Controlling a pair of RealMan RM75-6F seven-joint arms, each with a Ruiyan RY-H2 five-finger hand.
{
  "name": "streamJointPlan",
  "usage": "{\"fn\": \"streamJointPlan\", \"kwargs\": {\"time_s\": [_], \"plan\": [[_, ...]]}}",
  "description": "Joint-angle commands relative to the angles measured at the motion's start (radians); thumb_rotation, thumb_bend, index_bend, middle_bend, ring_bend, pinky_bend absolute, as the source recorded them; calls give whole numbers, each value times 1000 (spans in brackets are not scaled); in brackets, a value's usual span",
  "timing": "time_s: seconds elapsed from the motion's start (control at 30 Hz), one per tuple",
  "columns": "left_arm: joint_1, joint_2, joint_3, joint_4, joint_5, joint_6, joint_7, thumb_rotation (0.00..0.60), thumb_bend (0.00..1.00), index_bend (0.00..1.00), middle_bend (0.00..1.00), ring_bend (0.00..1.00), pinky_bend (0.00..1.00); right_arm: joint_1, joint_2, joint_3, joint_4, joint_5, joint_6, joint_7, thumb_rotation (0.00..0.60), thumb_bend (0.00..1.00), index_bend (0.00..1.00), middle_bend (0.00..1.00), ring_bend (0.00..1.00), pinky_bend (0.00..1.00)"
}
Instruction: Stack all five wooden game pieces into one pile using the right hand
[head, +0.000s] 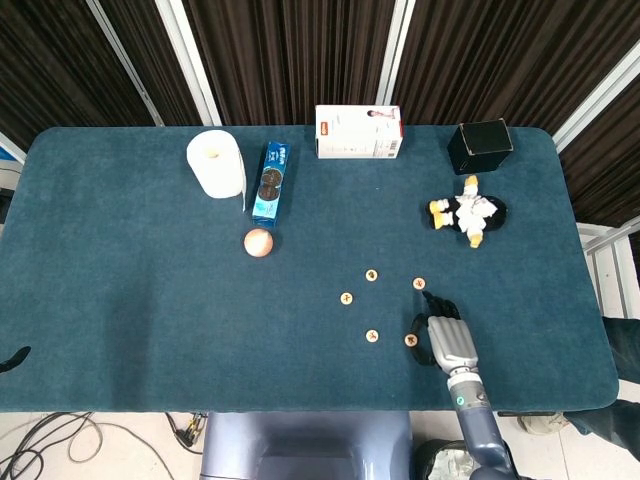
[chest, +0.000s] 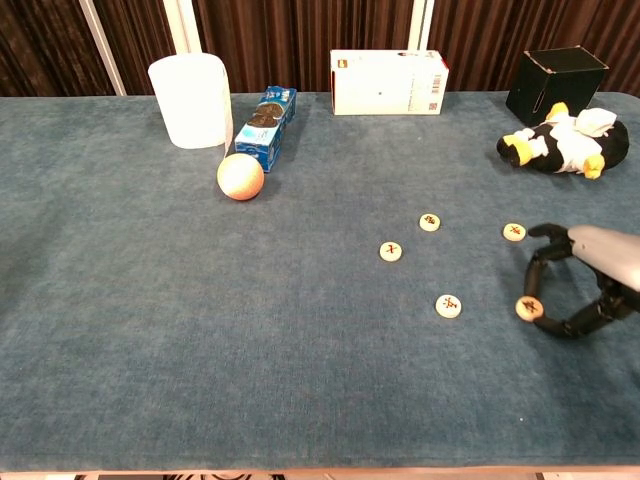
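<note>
Right hand (chest: 580, 285) pinches one wooden piece (chest: 529, 308) between fingertips. Four other pieces lie apart on table (chest: 200, 320). Left hand barely in view.

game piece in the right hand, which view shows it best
The chest view: the game piece shows face-on, pinched by the right hand fingers. The head view shows it as a small disc beside the hand.

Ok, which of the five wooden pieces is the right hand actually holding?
The rightmost near piece: the right hand pinches it between fingertips, tilted up off the cloth. The other four lie flat and untouched, the closest just beyond the hand.
</note>
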Motion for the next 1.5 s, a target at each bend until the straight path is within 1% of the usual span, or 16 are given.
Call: {"fn": "streamJointPlan", "kwargs": {"time_s": [0.03,0.2,0.37,0.57,0.67,0.8,1.0,1.17,1.5], "plan": [[1,1,0,1,-1,0,-2,600,109,29,0,0,0,20,9,19,-18,-3,0,-21,600,406,541,0,0,0],[0,2,0,0,-1,-1,-5,600,109,29,0,0,0,71,13,76,-39,51,-28,-60,600,406,541,0,0,0],[0,3,-1,0,-2,-2,-8,600,109,29,0,0,0,146,-17,133,-11,132,-66,-118,600,406,541,0,0,0],[1,6,-2,1,-8,-5,-17,600,108,28,0,0,0,256,-89,206,109,267,-118,-181,600,406,541,0,0,0],[0,8,-3,1,-10,-8,-21,600,109,29,0,0,0,304,-120,229,183,313,-131,-210,600,407,541,0,0,0],[-2,8,-5,3,-17,-14,-23,600,109,29,0,0,0,367,-166,250,278,366,-130,-254,600,407,541,0,0,0],[-4,9,-8,4,-23,-18,-27,600,109,29,0,0,0,439,-221,282,370,454,-142,-286,600,406,541,0,0,0],[-5,11,-10,5,-28,-21,-32,600,109,28,0,0,0,459,-231,286,387,497,-138,-289,600,406,541,0,0,0],[-4,12,-12,5,-30,-19,-33,600,109,29,0,0,0,490,-242,296,417,523,-138,-275,600,407,541,0,0,0]]}}
